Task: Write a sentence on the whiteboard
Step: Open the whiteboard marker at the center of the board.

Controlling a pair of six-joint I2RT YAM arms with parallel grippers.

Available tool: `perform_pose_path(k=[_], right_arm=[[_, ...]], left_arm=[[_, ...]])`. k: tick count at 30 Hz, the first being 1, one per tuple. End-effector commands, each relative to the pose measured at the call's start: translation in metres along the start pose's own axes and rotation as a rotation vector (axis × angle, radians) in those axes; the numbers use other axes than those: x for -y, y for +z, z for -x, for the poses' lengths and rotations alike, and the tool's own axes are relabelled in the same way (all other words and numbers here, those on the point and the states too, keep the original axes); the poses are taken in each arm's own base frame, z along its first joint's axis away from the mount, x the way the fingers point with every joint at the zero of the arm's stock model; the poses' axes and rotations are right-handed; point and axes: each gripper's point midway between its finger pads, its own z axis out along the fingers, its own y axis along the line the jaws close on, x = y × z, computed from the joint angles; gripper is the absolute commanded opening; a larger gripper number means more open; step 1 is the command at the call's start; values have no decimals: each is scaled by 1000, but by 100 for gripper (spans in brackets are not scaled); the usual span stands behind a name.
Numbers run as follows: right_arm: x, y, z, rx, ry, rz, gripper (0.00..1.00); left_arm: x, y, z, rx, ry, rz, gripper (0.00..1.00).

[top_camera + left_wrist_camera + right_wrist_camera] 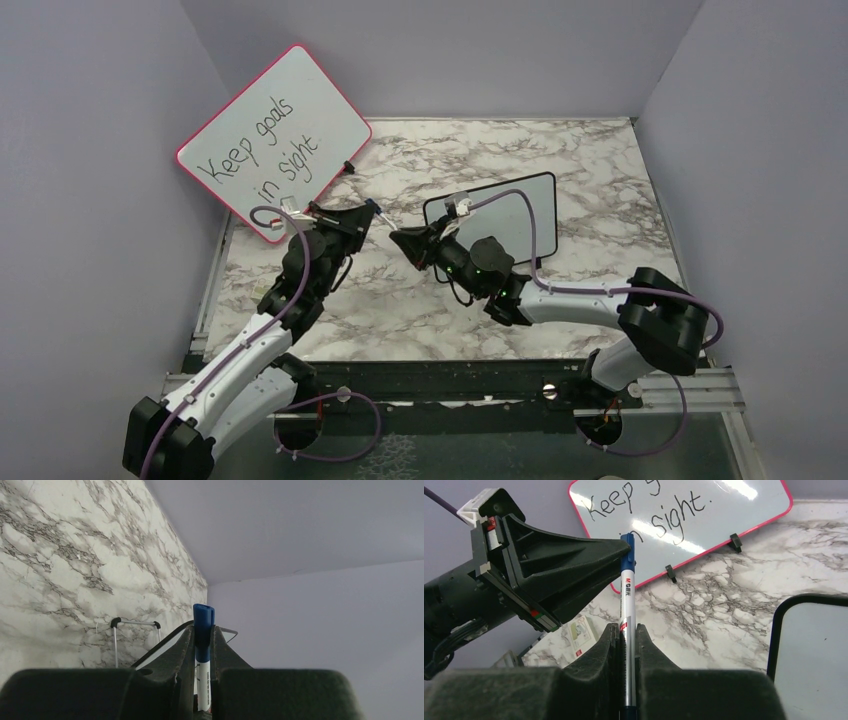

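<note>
A marker with a blue cap (626,555) and a silver-white barrel (626,605) is held between both grippers above the marble table. My left gripper (376,211) is shut on the cap end (203,620), shown in the left wrist view (204,630). My right gripper (397,238) is shut on the barrel, shown in the right wrist view (626,630). The black-framed whiteboard (515,212) lies just behind the right gripper. Its visible surface (819,655) bears no blue writing. Its edge also shows in the left wrist view (160,647).
The red-framed board (275,140) reading "Keep goals in sight" leans at the back left, also in the right wrist view (724,510). A small printed card (579,632) lies on the marble table (600,170). Lilac walls (760,120) close three sides.
</note>
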Motion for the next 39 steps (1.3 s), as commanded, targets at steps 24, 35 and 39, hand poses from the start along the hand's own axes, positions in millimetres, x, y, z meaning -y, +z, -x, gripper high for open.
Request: perform_pose_path(k=[24, 35, 39], right_arm=[[9, -61, 34, -295, -319, 79, 1], [-7, -90, 35, -368, -437, 236, 1], [-13, -97, 25, -410, -451, 301, 1]], left_arm=[[10, -36, 8, -254, 1282, -110, 79], [19, -70, -51, -562, 1567, -595, 81], [23, -85, -68, -661, 1570, -731, 80]])
